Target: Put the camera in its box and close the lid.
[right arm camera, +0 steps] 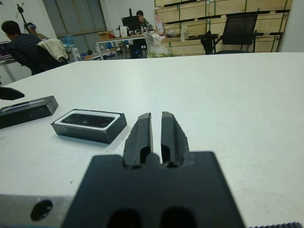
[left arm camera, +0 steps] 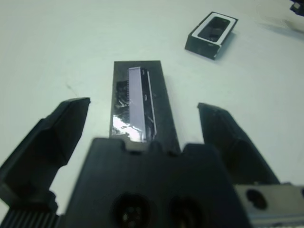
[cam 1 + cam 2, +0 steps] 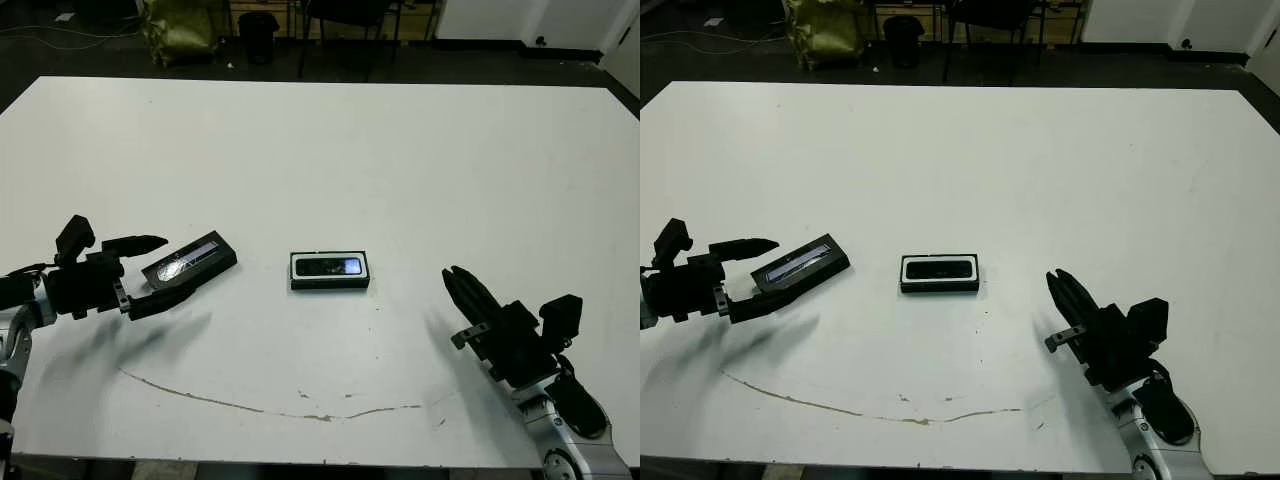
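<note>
**A shared lab or workshop room around a white test table**

The white table (image 1: 247,95) stands in a large workroom with a dark floor. Beyond the table's far edge, the right wrist view shows a desk (image 1: 121,40) crowded with a monitor and small items, with a seated person (image 1: 141,18) behind it. Past the desk, stacked wooden crates (image 1: 223,19) line the wall, and a black office chair (image 1: 235,31) stands in front of them. Off the table's far corner another person (image 1: 21,45) bends over a bench. In the head views a yellow-green bag (image 3: 185,30) and a black bin (image 3: 258,35) sit on the floor beyond the table.
</note>
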Motion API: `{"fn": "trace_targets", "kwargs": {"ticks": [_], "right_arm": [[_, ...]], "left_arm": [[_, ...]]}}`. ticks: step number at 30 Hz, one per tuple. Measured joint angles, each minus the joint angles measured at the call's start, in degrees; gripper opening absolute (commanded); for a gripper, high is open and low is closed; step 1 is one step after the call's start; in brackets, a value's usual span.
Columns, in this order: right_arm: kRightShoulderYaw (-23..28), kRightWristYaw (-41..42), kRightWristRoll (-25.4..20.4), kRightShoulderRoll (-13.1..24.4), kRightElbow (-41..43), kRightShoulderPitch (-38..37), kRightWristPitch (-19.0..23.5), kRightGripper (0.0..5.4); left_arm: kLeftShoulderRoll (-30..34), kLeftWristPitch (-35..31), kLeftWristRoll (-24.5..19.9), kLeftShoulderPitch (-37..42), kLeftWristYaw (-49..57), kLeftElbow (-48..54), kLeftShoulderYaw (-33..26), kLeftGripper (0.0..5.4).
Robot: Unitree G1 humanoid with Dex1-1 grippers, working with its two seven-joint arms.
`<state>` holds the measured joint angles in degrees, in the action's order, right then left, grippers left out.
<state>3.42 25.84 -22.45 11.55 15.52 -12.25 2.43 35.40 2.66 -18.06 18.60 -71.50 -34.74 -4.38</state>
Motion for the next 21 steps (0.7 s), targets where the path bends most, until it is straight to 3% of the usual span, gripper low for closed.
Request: {"fn": "trace_targets", "kwargs": {"ticks": [6,21], "right_arm": [[-0.02,-0.28,0.13,0.0,0.05,-0.08,0.06,0.0],[-0.02,-0.52,0.62,-0.02,0.05,-0.22,0.05,0.0]], "left_arm": [[0.0,1.67,1.53,0.65,0.23,-2.79,0.93,5.39],[0.0,-1.59,2.72,1.61,-0.39,-5.57,2.13,5.39]]}}
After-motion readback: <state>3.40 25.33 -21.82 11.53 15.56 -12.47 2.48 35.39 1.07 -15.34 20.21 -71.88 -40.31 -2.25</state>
